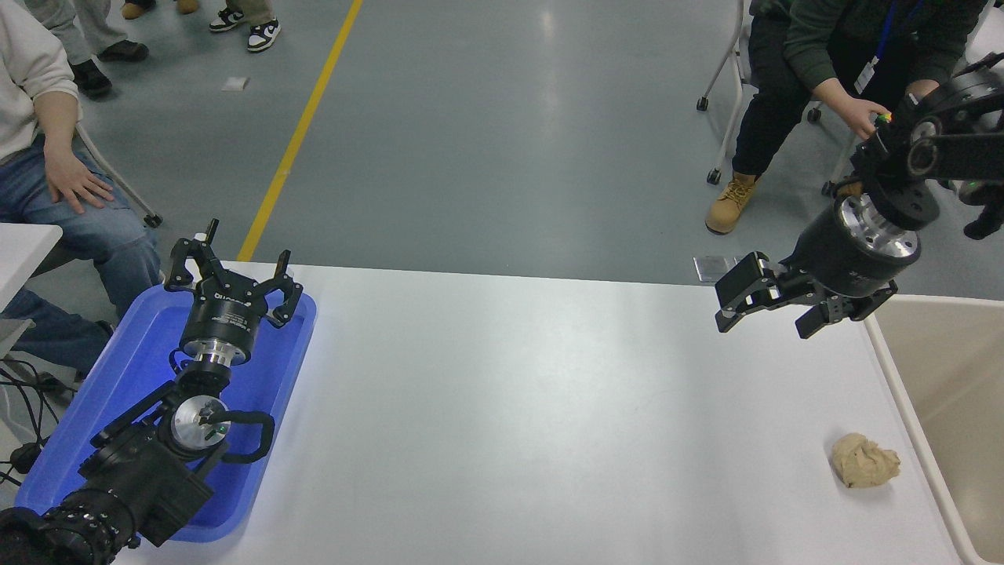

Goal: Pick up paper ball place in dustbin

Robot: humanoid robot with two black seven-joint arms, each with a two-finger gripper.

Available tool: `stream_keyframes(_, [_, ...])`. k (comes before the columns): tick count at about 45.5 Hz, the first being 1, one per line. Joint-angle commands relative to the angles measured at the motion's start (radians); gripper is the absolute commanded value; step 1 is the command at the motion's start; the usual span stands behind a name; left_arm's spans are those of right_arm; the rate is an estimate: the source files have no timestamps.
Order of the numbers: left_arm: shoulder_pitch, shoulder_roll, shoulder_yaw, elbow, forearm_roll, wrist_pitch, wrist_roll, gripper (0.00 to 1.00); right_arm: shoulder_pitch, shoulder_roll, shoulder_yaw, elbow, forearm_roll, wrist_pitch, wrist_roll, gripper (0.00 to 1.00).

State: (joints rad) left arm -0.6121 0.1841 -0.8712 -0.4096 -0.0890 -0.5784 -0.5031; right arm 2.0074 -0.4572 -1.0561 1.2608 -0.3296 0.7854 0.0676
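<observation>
Tan paper ball (864,461) lies lengthwise toward dustbin (894,369); right gripper (767,312) jaws spread.

A shallow blue plastic tray (278,369) is set at the left edge of the white tabletop (510,408), reaching toward its far left corner. Beyond the tabletop's far edge, a grey floor (502,133) is crossed by a yellow painted line (302,129). A person in blue jeans (47,180) is seated past the far left corner, and a person in tan boots (792,86) is seated on a wheeled chair past the far right corner.
</observation>
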Motion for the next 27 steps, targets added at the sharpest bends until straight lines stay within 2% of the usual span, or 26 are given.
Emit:
stream_keyframes(1, [0.000, 0.000, 0.000, 0.000, 0.000, 0.000, 0.000, 1.00, -0.016, 0.002, 0.004, -0.009, 0.001, 0.000, 0.000, 1.00])
stream_keyframes(27, [0.000, 0.000, 0.000, 0.000, 0.000, 0.000, 0.000, 1.00, -0.001, -0.003, 0.004, -0.011, 0.015, 0.000, 0.000, 1.00])
